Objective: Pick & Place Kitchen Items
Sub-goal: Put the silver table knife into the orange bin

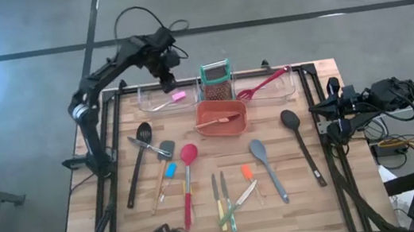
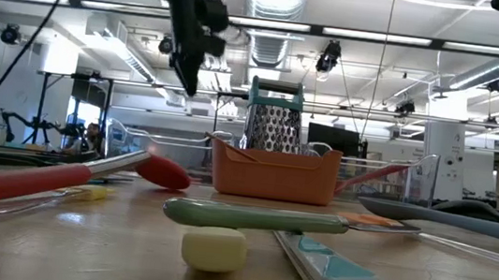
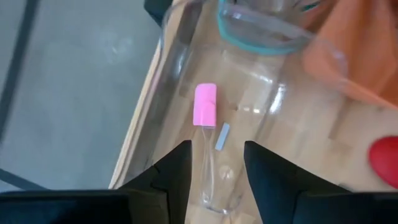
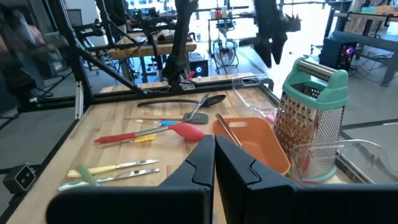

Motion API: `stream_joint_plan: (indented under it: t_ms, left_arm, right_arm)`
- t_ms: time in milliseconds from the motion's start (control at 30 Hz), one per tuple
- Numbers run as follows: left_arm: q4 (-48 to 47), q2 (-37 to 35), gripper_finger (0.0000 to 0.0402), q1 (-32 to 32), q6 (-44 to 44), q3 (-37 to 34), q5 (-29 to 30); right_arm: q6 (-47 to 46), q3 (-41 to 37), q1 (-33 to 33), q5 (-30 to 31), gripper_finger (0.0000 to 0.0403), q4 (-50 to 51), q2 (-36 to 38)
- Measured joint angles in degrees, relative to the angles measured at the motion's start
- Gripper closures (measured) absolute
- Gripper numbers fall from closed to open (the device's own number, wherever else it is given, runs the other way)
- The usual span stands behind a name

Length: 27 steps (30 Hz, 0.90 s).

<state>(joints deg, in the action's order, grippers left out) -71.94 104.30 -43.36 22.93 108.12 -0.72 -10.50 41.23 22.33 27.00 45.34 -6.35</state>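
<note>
Left gripper (image 1: 166, 82) hangs above the clear tray (image 1: 151, 105) just left of the grater (image 1: 216, 83), at the back of the table. Fingers (image 3: 175, 171) part-open, nothing between them. Pink scraper (image 1: 177, 97) lies in that tray, directly below and slightly ahead of the fingertips; in the left wrist view its clear handle runs down into the gap between the fingers, pink head (image 3: 205, 104) pointing away. Judged placed, not held.

Right gripper (image 4: 214, 163) parked over the table's right side, well right of the grater, fingers pressed together, empty.

Orange bin (image 1: 221, 118) just in front of the grater holds one utensil. Red slotted spatula (image 1: 263, 85) lies in the clear tray to the grater's right.

Remaining items lie in front of the bin. Nearest the left arm: black slotted spoon (image 1: 138, 161) and grey spatula (image 1: 158, 149), front-left of the bin. The spoon's long axis runs roughly front-to-back, head toward the grater. Black spoon (image 1: 301, 144), front-right of the bin, is nearer the right arm.

Judgement: the left arm is already clear of the tray wall before reaching forward.
</note>
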Motion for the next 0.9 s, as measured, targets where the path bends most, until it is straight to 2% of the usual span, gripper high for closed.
stream_joint_plan:
  t_ms: [367, 500, 633, 900]
  left_arm:
    - [-9.91, -16.36, 0.0250, 4.01, -2.05, -0.50, -1.51]
    - [-16.46, -20.20, 0.0250, 7.89, 1.85, -0.80, -1.78]
    - [-18.08, -23.90, 0.0250, 13.10, 6.43, -4.26, -1.82]
    - [-18.06, -28.55, 0.0252, 20.34, 8.18, -16.53, -1.87]
  right_arm:
    - [0.00, 0.01, 0.00, 0.00, 0.0394, -0.01, 0.00]
    - [0.00, 0.02, -0.02, 0.00, 0.0394, 0.00, 0.00]
    - [0.00, 0.00, 0.00, 0.00, 0.0394, -0.02, 0.00]
    - [0.00, 0.00, 0.00, 0.00, 0.0394, -0.02, 0.00]
